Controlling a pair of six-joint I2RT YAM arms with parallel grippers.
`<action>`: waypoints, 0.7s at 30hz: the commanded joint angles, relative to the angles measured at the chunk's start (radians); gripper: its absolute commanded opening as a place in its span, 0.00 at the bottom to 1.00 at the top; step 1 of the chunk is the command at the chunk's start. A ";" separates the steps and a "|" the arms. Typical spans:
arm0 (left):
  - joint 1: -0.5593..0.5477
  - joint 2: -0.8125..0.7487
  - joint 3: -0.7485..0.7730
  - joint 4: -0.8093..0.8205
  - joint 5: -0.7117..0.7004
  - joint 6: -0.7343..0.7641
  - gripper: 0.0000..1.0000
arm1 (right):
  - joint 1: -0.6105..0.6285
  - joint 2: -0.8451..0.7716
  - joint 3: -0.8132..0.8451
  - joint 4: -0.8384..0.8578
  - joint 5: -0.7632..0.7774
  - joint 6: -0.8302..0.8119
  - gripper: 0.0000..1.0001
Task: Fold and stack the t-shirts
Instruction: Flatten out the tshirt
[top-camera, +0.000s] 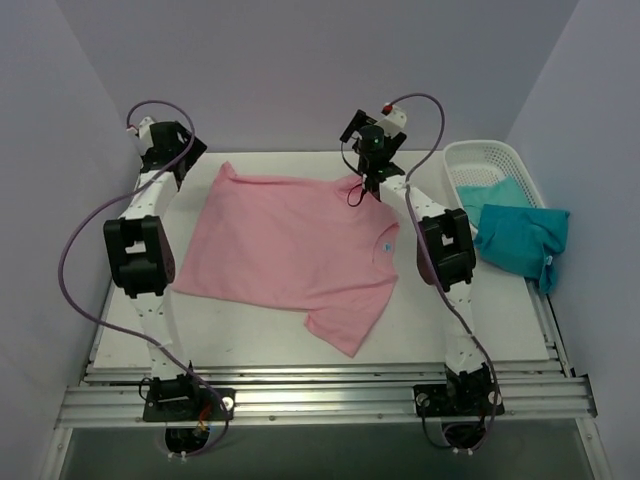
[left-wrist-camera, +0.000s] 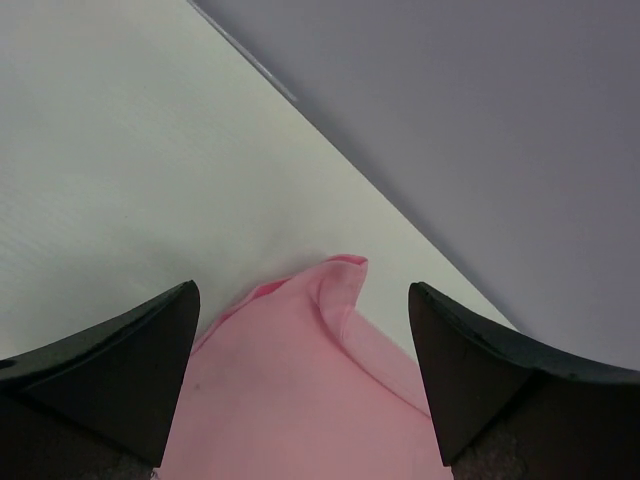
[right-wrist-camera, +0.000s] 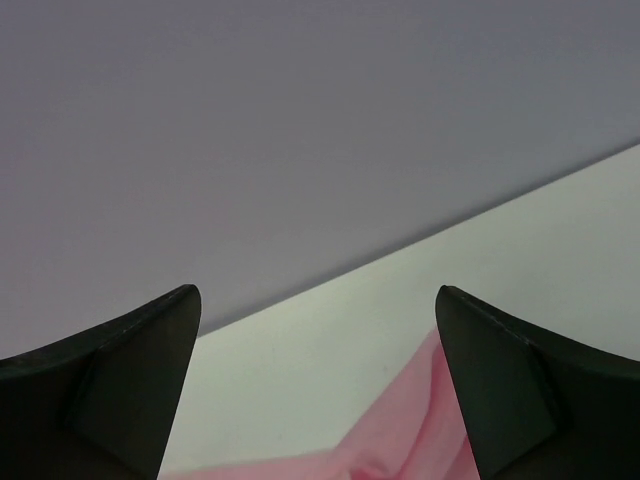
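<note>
The light pink t-shirt (top-camera: 290, 250) lies spread flat on the white table, its blue neck label (top-camera: 386, 246) at the right side. My left gripper (top-camera: 185, 165) is open at the shirt's far left corner, which shows between its fingers in the left wrist view (left-wrist-camera: 320, 370). My right gripper (top-camera: 372, 185) is open over the shirt's far right corner, seen in the right wrist view (right-wrist-camera: 420, 440). Neither holds cloth. Teal t-shirts (top-camera: 520, 238) hang out of the basket at the right.
A white lattice basket (top-camera: 483, 160) stands at the far right of the table (top-camera: 250, 325). Grey walls close in the back and both sides. A metal rail (top-camera: 320, 395) runs along the near edge by the arm bases.
</note>
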 joint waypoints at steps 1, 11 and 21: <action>-0.011 -0.253 -0.131 0.122 -0.118 -0.045 0.94 | 0.045 -0.276 -0.201 0.108 0.078 0.008 1.00; -0.046 -0.696 -0.815 0.079 -0.157 -0.167 0.94 | 0.121 -0.625 -0.781 -0.221 0.142 0.240 1.00; -0.217 -0.995 -1.266 0.079 -0.182 -0.200 0.94 | 0.379 -1.029 -1.232 -0.502 0.254 0.523 1.00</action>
